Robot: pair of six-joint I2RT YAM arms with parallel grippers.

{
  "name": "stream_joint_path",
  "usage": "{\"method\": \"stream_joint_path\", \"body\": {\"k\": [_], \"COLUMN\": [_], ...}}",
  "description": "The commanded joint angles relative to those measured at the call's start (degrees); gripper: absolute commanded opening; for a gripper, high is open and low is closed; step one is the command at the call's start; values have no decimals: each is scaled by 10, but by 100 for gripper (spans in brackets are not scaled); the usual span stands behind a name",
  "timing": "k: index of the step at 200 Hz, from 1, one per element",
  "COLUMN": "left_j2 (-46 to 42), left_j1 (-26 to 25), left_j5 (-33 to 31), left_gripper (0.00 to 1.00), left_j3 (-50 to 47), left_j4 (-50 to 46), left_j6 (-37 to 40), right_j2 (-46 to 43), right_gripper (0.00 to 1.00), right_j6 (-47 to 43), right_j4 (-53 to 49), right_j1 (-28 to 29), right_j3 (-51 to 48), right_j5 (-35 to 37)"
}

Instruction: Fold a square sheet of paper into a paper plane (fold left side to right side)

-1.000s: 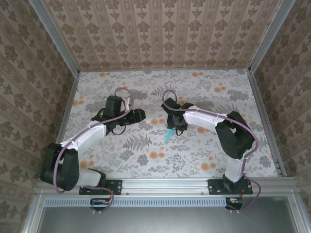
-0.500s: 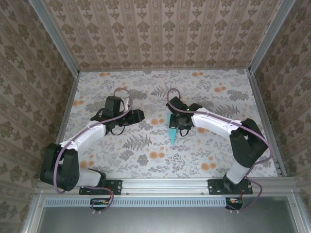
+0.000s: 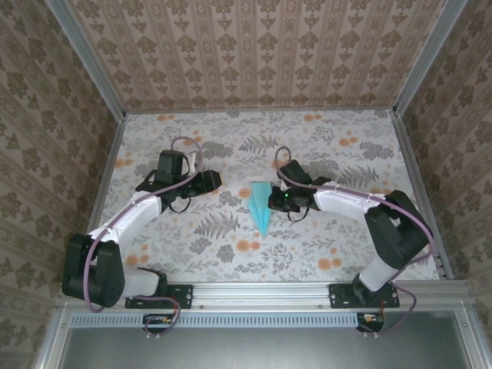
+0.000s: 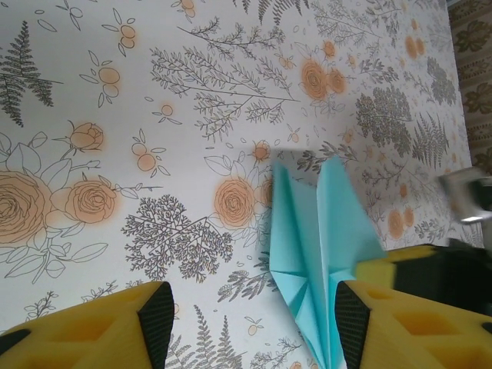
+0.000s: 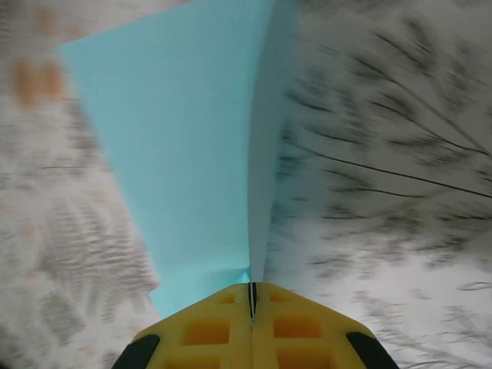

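Pinching the paper plane [image 3: 259, 201] from its right side, the right gripper [image 3: 271, 201] sits near the middle of the table [image 3: 330, 246], which is covered in a floral cloth. In the right wrist view its 2 yellow fingers [image 5: 207, 330] are pressed together with only a thin dark seam between them. The light-turquoise paper [image 5: 177, 138] comes out of that seam as a broad flat wing on the left and a narrow, steeply angled strip on the right. The surroundings there are blurred.

From above, the plane is a slim kite-like dart. Its wide end faces the far wall and its sharp nose points toward the near edge, tilted slightly to the right. Whether its underside rests on the cloth or hangs just above it cannot be told.

The left gripper [image 3: 217, 181] is just left of the plane and a little farther back, apart from it. In the left wrist view its 2 yellow fingers [image 4: 115, 330] are spread wide with nothing between them but the cloth and the paper beyond. There the plane [image 4: 315, 231] shows a centre crease, 2 wings rising in a shallow V and small folded flaps near the nose. It lies closer to the finger on the right of that view.
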Motion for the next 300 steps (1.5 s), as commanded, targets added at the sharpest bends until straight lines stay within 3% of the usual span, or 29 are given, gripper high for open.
{"method": "stream_joint_path", "body": {"k": [1,66,114,165,245,300], "left_j2": [-16,-19,-35,-51,-61,-60], "left_j1": [4,4,11,28,40,47], "left_j5": [0,-5,-10,3,6,7], "left_gripper": [61,62,70,80,87,88], "left_j3": [16,19,14,2,-10,-10], "left_j4": [-19,-22,-13,1,-2,-8], "left_j6": [15,16,15,12,14,16], "right_j2": [3,-63,-103,-47,19,47], "right_gripper": [0,28,43,56,60,49], "right_j6": [-18,-73,-82,-71,-75,-80], "right_j4": [24,-109,-209,-214,-207,-212], "right_j1": [-21,-30,27,89,105,106], "right_j3": [-22,-3,51,69,89,106], "right_j5": [-16,66,105,114,111,122]}}
